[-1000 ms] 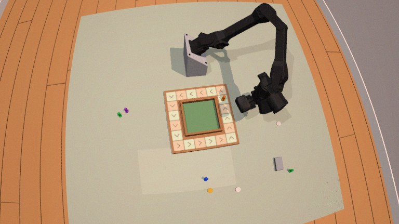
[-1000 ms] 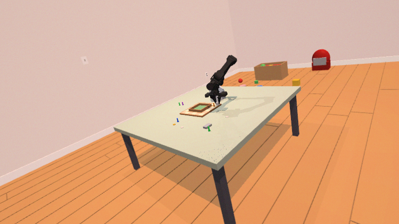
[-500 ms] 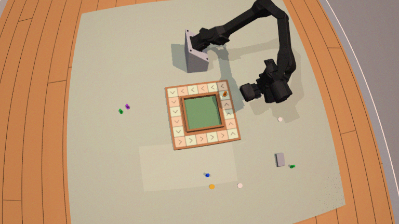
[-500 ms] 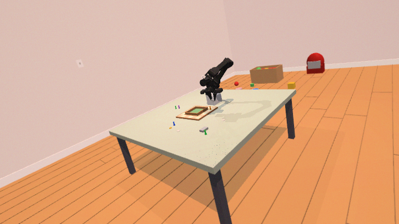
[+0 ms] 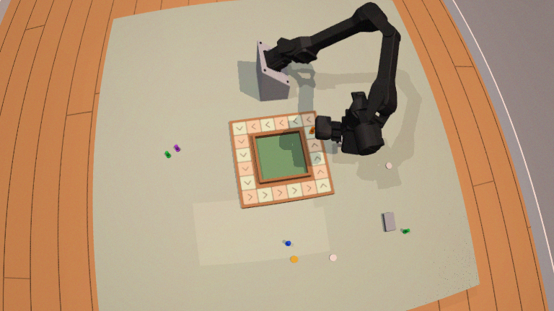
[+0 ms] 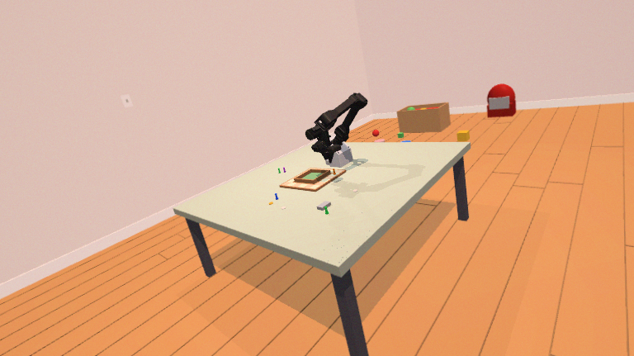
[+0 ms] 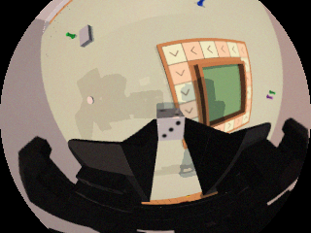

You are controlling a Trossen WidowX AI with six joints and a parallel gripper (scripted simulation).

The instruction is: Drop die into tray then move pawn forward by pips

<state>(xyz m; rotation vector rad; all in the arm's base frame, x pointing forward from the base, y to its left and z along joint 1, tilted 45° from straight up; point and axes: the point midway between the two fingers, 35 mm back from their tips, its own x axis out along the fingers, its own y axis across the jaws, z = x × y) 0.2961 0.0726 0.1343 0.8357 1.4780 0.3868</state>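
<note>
My gripper [image 6: 330, 159] [image 7: 169, 122] is shut on the pale grey die [image 7: 170, 128], held above the table. A three-pip side faces the wrist camera. In the top view the arm hangs just right of the board, hiding the fingertips and die. The board [image 5: 279, 192] [image 6: 299, 187] [image 7: 180, 73] has a ring of arrow squares around the dice tray [image 5: 256, 158] [image 7: 200, 89], which has a brown rim and green floor. No die shows in the tray. An orange pawn [image 5: 312, 130] [image 6: 333, 171] stands in the right column, one square below the top right corner.
Green [image 5: 167, 154] and purple [image 5: 177, 148] pawns stand left of the board. A blue pawn [image 5: 288, 243], an orange disc [image 5: 293, 259] and a pink disc [image 5: 332, 257] are below it. A grey block [image 5: 389, 221], green pawn [image 5: 405, 231] and another pink disc [image 5: 388, 165] are right.
</note>
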